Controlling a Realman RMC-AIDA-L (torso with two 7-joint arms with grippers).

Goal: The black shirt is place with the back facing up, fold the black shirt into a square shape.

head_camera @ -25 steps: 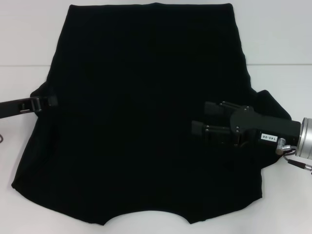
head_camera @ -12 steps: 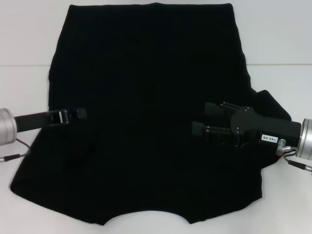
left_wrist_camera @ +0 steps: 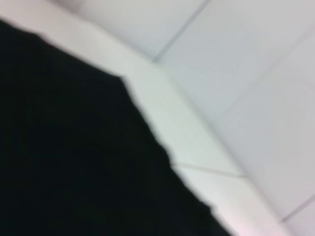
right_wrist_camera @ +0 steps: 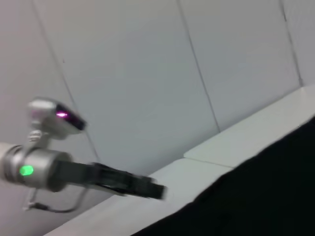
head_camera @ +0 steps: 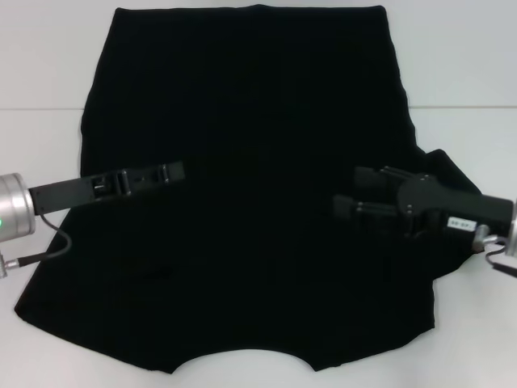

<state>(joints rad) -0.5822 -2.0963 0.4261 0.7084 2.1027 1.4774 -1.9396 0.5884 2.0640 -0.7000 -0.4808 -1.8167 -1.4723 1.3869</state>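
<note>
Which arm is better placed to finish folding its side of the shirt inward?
Probably right: the left sleeve of the black shirt is already folded in, while the right sleeve still sticks out.

We see the black shirt [head_camera: 242,194] spread flat on the worktop [head_camera: 468,65] — our left gripper [head_camera: 174,171] above its left half, our right gripper [head_camera: 349,194] above its right half.

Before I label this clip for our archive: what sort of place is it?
Probably a lab test bench: a bare white table, plain panelled wall, and only the black shirt laid out.
</note>
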